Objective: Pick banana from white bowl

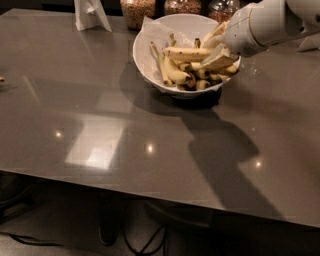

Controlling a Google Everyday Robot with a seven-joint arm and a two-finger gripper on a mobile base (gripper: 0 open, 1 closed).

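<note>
where the view is nearest, table (100, 135): grey, glossy
white bowl (139, 55): on the table's far half
banana (187, 51): lying across the heap inside
gripper (218, 52): at the bowl's right rim, among the fruit; grip state cannot tell
step: probably seating the grasp
next: firm hold, straight lift
jars (137, 7): behind

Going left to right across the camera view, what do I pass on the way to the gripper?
white folded card → white bowl, left rim → banana → gripper, over the bowl's right side. The glass jars behind overlap the bowl, so they are left out.
</note>
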